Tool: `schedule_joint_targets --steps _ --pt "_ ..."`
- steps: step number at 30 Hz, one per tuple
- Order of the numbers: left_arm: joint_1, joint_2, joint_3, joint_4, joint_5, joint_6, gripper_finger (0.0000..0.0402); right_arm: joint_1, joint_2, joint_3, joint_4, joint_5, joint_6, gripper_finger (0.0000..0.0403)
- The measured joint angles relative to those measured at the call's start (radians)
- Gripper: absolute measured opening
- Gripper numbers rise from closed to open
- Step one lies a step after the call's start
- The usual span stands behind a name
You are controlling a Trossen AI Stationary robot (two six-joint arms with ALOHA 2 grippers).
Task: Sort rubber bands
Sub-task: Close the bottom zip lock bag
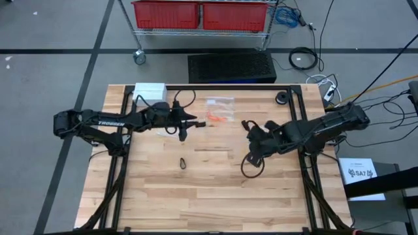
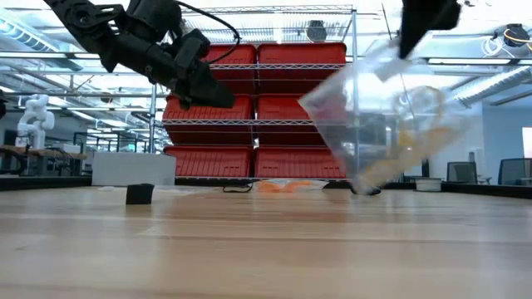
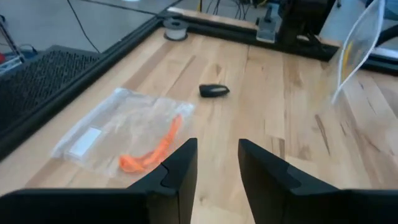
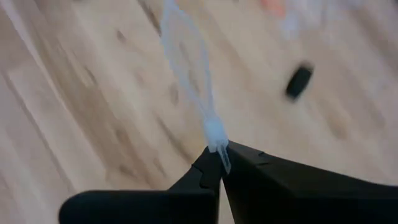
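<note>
A clear bag [image 3: 118, 124] with orange rubber bands [image 3: 152, 149] in it lies flat on the wood toward the table's far side [image 1: 219, 111]. My left gripper [image 3: 217, 165] hovers open just beside it, holding nothing. My right gripper [image 2: 420, 37] is raised at centre right and is shut on a second clear bag [image 2: 391, 124], which holds tan-yellow rubber bands [image 2: 407, 141]. One small black loop [image 1: 183, 163] lies alone on the table nearer the front. Another small dark object [image 3: 214, 91] rests on the wood between the two grippers. My right gripper pinches the second bag's upper edge [image 4: 216, 142] between its two fingers, coming from above and slanting down. The bag hangs below the fingers, tilted and lifted off the table, with the yellow bands gathered low inside it.
A white box [image 1: 149, 91] sits at the far left corner and a small roll [image 1: 282, 98] at the far right. A black cable loop [image 1: 251, 168] hangs under the right arm. Black frame rails [image 1: 124, 163] border the table, and red bins [image 1: 202, 14] stand beyond its far edge.
</note>
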Motion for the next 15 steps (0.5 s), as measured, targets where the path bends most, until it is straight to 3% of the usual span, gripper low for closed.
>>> schedule_joint_targets --steps 8,15 --pt "-0.05 0.0 0.0 0.003 -0.026 0.002 0.0105 0.001 0.141 0.159 -0.323 -0.14 0.245 0.0" --pt "-0.09 -0.001 0.0 0.005 -0.06 0.028 0.0104 -0.031 0.256 0.251 -0.327 -0.253 0.303 0.0"
